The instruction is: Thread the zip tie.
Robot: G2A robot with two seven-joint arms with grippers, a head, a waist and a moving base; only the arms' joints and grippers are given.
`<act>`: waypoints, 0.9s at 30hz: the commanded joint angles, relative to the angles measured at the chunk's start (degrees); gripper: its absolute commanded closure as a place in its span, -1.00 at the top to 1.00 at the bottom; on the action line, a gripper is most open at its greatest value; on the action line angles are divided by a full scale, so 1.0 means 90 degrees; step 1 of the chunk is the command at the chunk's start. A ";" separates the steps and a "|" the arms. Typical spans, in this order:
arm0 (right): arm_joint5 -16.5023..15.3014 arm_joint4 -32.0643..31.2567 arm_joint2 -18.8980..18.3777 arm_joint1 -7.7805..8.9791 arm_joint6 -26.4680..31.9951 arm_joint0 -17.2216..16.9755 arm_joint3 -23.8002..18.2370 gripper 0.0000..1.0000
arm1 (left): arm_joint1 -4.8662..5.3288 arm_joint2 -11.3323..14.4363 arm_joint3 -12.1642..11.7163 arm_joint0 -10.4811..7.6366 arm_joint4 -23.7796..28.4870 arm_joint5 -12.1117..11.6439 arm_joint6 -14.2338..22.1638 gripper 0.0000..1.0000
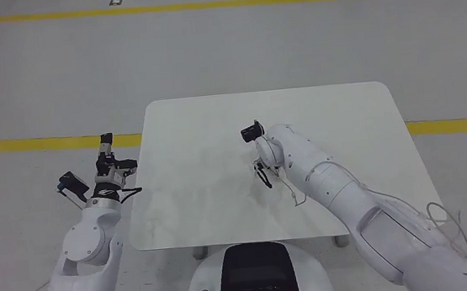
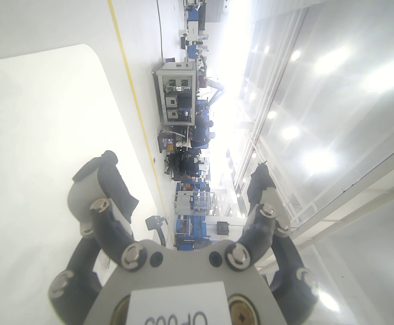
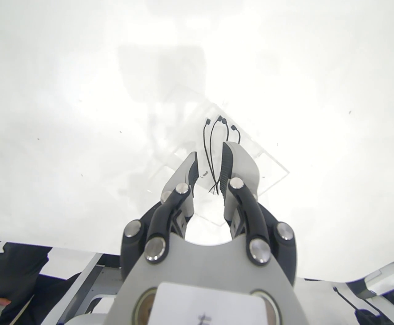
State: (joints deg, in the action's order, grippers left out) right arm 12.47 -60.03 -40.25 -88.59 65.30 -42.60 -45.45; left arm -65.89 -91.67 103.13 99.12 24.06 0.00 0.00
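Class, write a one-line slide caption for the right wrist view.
Open right tool poised above black zip ties lying on a clear sheet on the white table.

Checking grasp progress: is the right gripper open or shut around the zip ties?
Open. In its wrist view the right gripper has its fingers apart, and the zip ties lie loose below the gap.

The right arm (image 1: pixel 339 190) stretches forward, wrist bent so the right pincer (image 3: pixel 211 150) points down, fingers slightly apart. The left arm (image 1: pixel 87 244) is folded at the robot's left side. Its left pincer (image 2: pixel 184 163) points forward, fingers spread wide.
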 commanded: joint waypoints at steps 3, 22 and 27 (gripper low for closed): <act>-0.0004 -0.0028 -0.0014 -0.0026 -0.0043 0.0014 0.0089 -0.74 | 0.0000 0.0000 0.0000 0.0000 0.0000 0.0000 0.0000 1.00; 0.0051 -0.0081 -0.0012 -0.0238 -0.0363 0.0132 0.0702 -0.84 | 0.0000 0.0000 0.0000 0.0000 0.0000 0.0000 0.0000 1.00; 0.0052 -0.0085 -0.0013 -0.0296 -0.0440 0.0170 0.0863 -0.78 | 0.0000 0.0000 0.0000 0.0000 0.0000 0.0000 0.0000 1.00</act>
State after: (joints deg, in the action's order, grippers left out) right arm 12.89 -60.75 -40.37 -91.15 61.46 -41.16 -38.01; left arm -65.89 -91.67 103.13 99.12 24.06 0.00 0.00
